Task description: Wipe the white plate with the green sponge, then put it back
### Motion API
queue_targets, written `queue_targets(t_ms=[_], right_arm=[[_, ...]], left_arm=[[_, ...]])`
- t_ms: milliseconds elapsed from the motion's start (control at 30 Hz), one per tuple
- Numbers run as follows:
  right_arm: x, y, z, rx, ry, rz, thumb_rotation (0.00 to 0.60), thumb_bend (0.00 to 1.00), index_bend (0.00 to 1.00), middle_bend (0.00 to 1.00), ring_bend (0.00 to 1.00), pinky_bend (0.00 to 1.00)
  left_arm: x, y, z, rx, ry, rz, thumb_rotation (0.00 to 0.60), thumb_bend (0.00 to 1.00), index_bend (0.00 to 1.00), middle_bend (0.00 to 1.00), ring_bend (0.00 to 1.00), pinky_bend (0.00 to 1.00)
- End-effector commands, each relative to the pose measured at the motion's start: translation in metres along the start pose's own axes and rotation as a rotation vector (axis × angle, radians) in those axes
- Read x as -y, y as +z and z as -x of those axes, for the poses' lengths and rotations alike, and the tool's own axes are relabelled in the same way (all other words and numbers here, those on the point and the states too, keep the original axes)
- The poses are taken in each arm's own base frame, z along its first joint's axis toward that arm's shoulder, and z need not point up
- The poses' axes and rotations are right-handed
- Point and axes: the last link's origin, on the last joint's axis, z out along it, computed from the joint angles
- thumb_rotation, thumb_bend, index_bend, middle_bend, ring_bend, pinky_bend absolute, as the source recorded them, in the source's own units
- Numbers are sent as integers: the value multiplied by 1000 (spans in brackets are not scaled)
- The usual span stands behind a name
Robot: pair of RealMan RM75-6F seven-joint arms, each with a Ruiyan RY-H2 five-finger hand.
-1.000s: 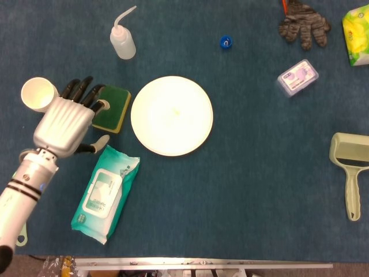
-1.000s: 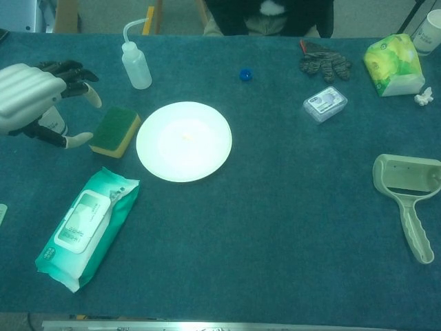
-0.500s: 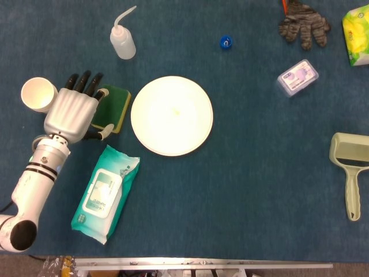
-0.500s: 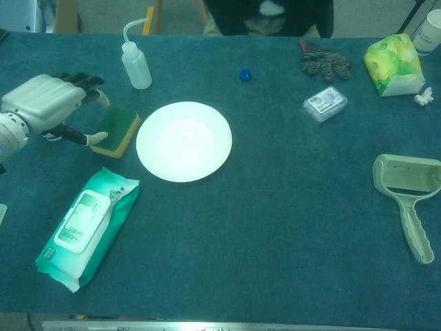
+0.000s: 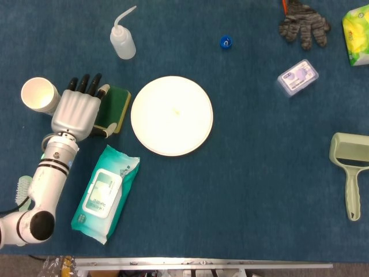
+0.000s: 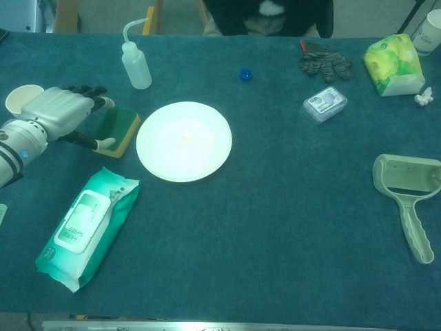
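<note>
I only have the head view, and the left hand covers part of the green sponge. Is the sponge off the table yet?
Observer: No. The chest view shows the green sponge lying flat on the table, with the left hand beside it and one of its fingers at the near edge.
Operator: Is anything beyond the yellow-green pack, past my frame's edge?
Observer: Yes, a white cup stands behind the yellow-green pack, at the far right corner.
</note>
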Motion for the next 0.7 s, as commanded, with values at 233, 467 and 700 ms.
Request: queue_targets(t_ms=[233, 467, 700], right_arm=[[-2, -1, -1, -2, 1, 4, 600, 388, 389, 394, 244, 450], [-3, -1, -2, -6, 5, 4, 600, 388, 389, 394, 244, 450], [-5, -1, 0, 0, 12, 4, 600, 387, 389, 394, 244, 450]], left_arm=[[-6, 7, 3, 37, -8, -27, 324, 246, 68, 0, 0, 22], [-10, 7, 3, 51, -19, -34, 288, 246, 66, 0, 0, 22], [-12, -1, -6, 32, -19, -31, 270, 246, 66, 0, 0, 22]])
